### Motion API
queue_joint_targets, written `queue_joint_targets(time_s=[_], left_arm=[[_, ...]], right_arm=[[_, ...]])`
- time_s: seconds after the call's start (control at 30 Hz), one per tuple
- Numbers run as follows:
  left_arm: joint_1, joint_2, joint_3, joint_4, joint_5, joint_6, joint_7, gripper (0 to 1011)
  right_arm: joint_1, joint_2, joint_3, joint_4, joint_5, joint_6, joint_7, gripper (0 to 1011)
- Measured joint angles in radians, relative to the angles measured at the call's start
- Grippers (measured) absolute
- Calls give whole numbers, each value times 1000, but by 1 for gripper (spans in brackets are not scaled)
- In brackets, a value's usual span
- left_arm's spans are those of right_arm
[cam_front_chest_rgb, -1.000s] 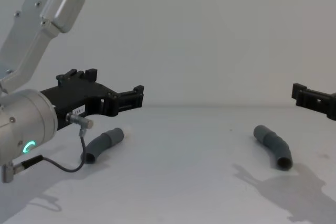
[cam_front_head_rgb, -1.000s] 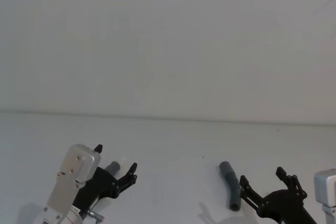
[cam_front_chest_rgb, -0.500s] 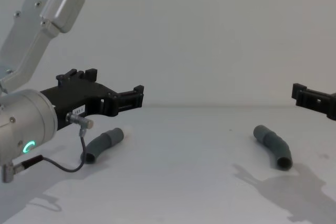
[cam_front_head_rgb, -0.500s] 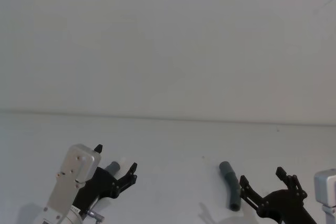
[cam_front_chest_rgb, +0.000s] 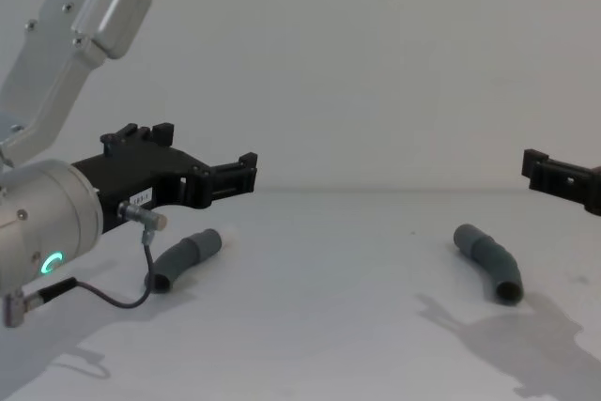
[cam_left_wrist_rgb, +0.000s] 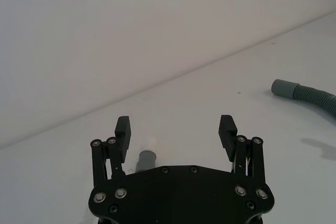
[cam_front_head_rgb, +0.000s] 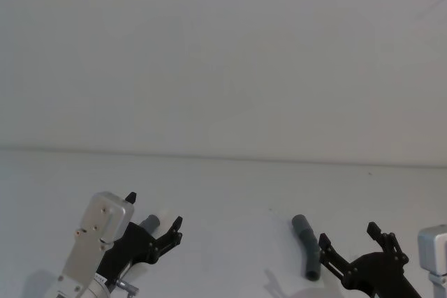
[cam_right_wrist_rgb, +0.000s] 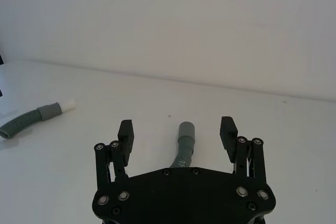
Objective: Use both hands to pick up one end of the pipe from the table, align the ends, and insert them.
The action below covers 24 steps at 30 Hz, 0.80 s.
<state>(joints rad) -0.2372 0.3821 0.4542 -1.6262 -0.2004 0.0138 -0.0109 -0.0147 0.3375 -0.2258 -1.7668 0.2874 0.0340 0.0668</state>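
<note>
Two dark grey ribbed pieces of the pipe lie apart on the white table [cam_front_chest_rgb: 329,335]. The left piece [cam_front_chest_rgb: 186,258] [cam_front_head_rgb: 148,222] lies below my left gripper [cam_front_head_rgb: 155,209] [cam_left_wrist_rgb: 175,127], which hovers open above it; this piece carries the narrow whitish tip [cam_right_wrist_rgb: 67,104]. Over to the right, the other piece [cam_front_chest_rgb: 488,262] [cam_front_head_rgb: 307,248] rests just in front of my right gripper [cam_front_head_rgb: 348,235] [cam_right_wrist_rgb: 176,127]. That gripper is open too, and the piece's smooth grey cuff [cam_right_wrist_rgb: 187,129] shows between the fingers. Neither gripper touches a piece.
A plain pale wall [cam_front_head_rgb: 223,54] rises behind the table's far edge. A thin black cable [cam_front_chest_rgb: 113,300] loops from the left wrist close above the table. Bare white surface lies between the two pieces.
</note>
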Motion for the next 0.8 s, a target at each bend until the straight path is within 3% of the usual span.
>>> queue_joint_targets(time_s=[0.33, 0.57, 0.8], left_arm=[[-15, -8, -4, 5, -9, 36, -12, 1001], [-27, -11, -24, 0, -46, 117, -31, 1001], [-29, -4, -64, -28, -97, 241, -43, 1002]], right_arm=[[0, 0, 0, 0, 0, 0, 0, 1000], [0, 0, 0, 0, 0, 0, 0, 1000], [0, 0, 0, 0, 0, 0, 0, 1000]])
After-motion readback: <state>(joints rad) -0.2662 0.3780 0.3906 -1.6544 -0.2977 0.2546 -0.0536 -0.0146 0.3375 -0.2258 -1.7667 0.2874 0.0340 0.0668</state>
